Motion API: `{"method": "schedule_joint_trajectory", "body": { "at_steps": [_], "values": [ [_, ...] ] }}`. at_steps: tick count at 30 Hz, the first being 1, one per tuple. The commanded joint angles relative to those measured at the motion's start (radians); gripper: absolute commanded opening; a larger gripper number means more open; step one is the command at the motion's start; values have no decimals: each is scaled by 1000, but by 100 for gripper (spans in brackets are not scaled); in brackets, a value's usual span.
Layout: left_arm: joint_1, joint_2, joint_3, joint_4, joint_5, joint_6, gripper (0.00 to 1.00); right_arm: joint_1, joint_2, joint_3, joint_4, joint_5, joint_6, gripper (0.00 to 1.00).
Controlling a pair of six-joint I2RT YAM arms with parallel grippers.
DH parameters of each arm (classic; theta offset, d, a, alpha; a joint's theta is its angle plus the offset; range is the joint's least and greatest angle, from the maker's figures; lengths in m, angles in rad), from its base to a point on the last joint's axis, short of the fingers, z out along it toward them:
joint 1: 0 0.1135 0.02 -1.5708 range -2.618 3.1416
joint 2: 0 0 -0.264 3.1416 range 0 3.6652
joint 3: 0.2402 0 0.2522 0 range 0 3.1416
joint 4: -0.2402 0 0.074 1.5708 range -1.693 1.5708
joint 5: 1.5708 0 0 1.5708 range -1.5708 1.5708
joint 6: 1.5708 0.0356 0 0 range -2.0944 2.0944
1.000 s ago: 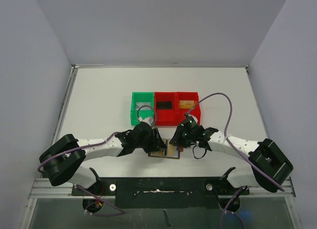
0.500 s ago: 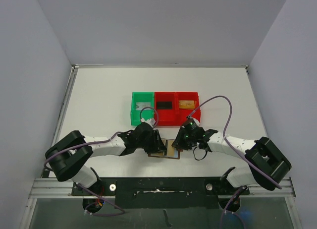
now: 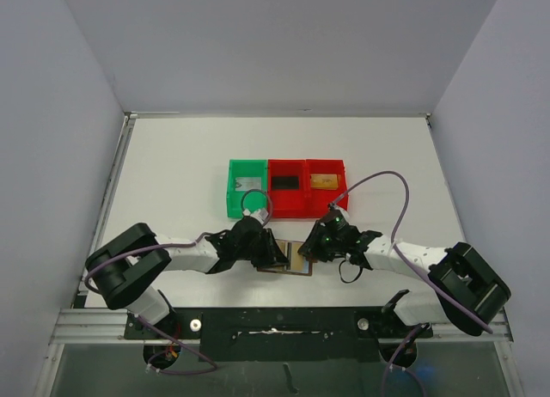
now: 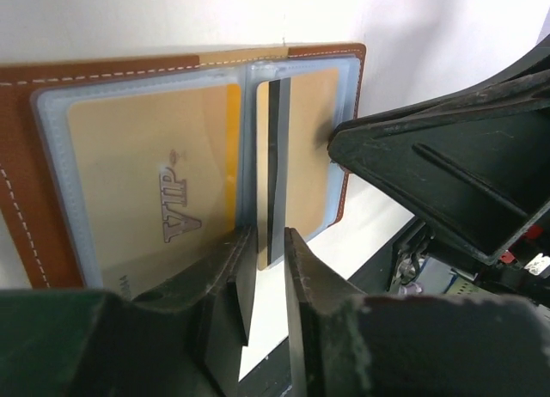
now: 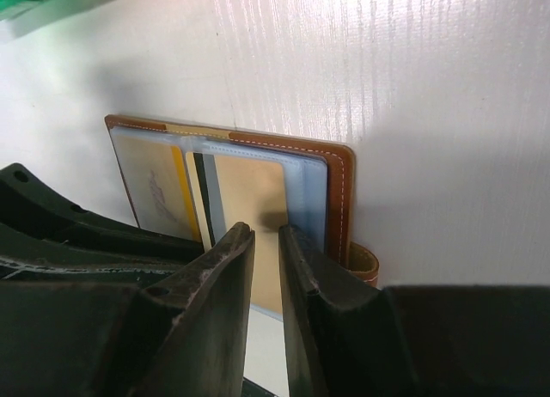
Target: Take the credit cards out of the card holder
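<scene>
- Plain pale walls [image 3: 258,45] close in a white desk [image 3: 172,156] on three sides. Its ridged, smooth top probably lets leather slide.
- A row of bins, one green bin [image 3: 232,201] and two red bins [image 3: 288,213], stands beyond both claws, well apart from them.
- The card holder [image 3: 296,261] lies opened flat between the two claws, directly under their tips, clear sleeves up.
- The left claw [image 4: 266,259] is narrowed to a slit at the sleeve's near edge, on a dark stripe. Whether it pinches a card I cannot tell.
- The right claw [image 5: 265,251] rests on the other leaf, fingers a slit apart with nothing seen between them.
- A gold VIP card [image 4: 146,182] sits sleeved left of the left claw. A second gold card [image 5: 249,186] sits just ahead of the right claw.
- The snap tab [image 5: 365,264] pokes out to the right of the right claw.
- To do this step well, I judge one claw should pin the leather while the other draws a card straight along its sleeve, flat, so the holder does not drag.
</scene>
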Motion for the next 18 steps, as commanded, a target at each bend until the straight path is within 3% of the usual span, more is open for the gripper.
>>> {"method": "schedule_joint_trajectory", "body": {
  "at_steps": [1, 10, 18],
  "values": [
    [6, 20, -35, 153, 20, -58, 17, -6, 9, -40, -36, 9, -3, 21],
    [38, -14, -96, 233, 14, -105, 1, -7, 4, -60, -40, 12, 4, 21],
    [49, -35, -78, 167, 18, -81, 0, -9, 3, -49, -50, 15, -2, 21]
  ]
}}
